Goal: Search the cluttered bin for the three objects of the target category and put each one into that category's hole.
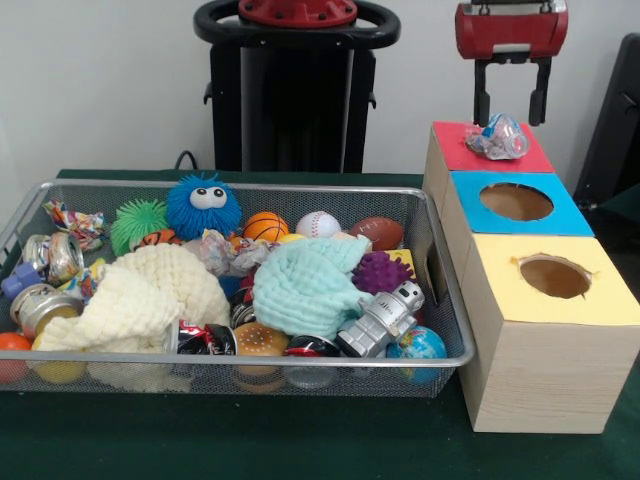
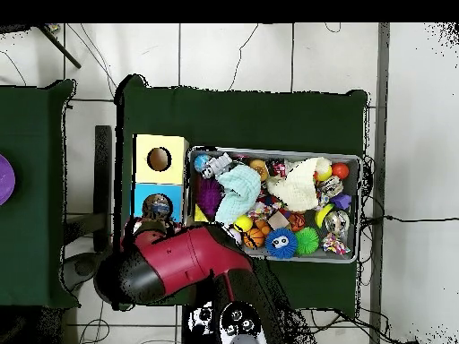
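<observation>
At the upper right of the front view the gripper (image 1: pixel 511 105) hangs above the red-topped box (image 1: pixel 460 152), its two dark fingers apart and holding nothing; just beneath them a crinkly clear-wrapped item (image 1: pixel 499 138), with blue and red showing through, lies on the red top, seemingly over that box's hole, which cannot be seen; whether it has dropped part-way in or merely rests there cannot be told. The blue-topped box (image 1: pixel 470 200) and the yellow-topped box (image 1: pixel 610 300), lower in the frame, show open round holes with nothing in them. To the left, the wire bin (image 1: pixel 445 300) is crowded: a cream cloth (image 1: pixel 140 295), a mint cloth (image 1: pixel 305 285), a fuzzy blue ball with eyes (image 1: pixel 203 207), a baseball (image 1: pixel 318 224), a small football (image 1: pixel 378 233), a silver toy robot (image 1: pixel 382 320); wrapped sweets of a similar look lie at the upper left of the bin (image 1: pixel 75 222) and near its middle (image 1: pixel 215 250). In the overhead view the arm (image 2: pixel 179 260) covers the lower left, hiding the red box. The step in hand looks like the release; to do it well, I would confirm the wrapper clears the rim before leaving, nudging it down if it bridges the hole; then lift straight up before crossing to the bin, so the fingers do not drag it off.
</observation>
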